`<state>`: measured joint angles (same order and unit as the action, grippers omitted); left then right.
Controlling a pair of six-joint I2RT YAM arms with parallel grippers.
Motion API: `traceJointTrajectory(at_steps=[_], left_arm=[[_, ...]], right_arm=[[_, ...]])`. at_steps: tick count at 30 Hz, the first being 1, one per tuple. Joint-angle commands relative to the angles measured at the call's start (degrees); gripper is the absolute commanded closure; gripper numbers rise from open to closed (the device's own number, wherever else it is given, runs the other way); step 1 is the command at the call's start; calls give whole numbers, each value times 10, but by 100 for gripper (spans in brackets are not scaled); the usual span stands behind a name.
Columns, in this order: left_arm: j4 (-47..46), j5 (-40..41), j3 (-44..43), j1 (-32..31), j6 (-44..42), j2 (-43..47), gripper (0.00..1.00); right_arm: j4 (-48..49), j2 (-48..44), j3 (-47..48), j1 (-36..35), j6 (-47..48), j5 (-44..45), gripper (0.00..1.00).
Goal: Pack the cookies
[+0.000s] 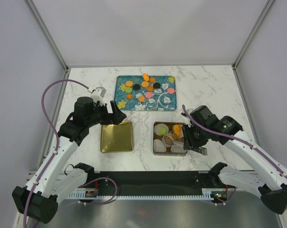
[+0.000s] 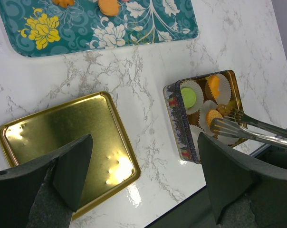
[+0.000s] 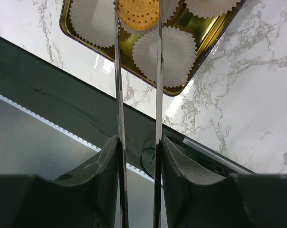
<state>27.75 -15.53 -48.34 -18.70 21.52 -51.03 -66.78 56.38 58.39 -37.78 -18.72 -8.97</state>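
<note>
Bare tabletop (image 1: 210, 90) lies open at upper right of the top view. The teal tray (image 1: 119, 102) fills upper centre. A narrow bare strip runs between gold lid (image 1: 117, 140) and tin (image 1: 154, 140); tongs (image 2: 222, 126) in the right end effector (image 3: 138, 140) overhang the tin.

The top camera sits high above and behind the arm bases and looks down and forward over the whole table (image 1: 215, 90), with the tray (image 1: 169, 97) far and the lid (image 1: 117, 137) and tin (image 1: 155, 138) near. The left wrist camera is nearer and tilted. It looks down past the left gripper (image 2: 144, 142) at the lid, the tin, the tray's near edge and the tongs (image 2: 260, 132). The right wrist camera is closest. It sights along the tongs, past the right gripper (image 3: 138, 142), at one corner of the tin and the table's near edge. All three views share the tin. The top and left wrist views also share the lid and tray.
</note>
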Motion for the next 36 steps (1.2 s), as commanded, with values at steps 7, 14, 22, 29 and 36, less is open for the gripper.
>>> traceJointTrajectory(at_steps=[7,14,22,29,36], left_arm=[[-2,-9,1,1,-17,-2,0],[-2,-9,0,1,-17,-2,0],[-2,-9,1,1,-17,-1,0],[-2,-3,0,1,-17,1,0],[-1,5,1,1,-18,6,0]], right_arm=[[31,1,-11,-3,-8,5,51],[32,0,-8,-3,-10,8,42],[30,1,59,-3,-14,11,52],[117,105,141,-3,1,36,52],[218,308,263,-3,39,69,46]])
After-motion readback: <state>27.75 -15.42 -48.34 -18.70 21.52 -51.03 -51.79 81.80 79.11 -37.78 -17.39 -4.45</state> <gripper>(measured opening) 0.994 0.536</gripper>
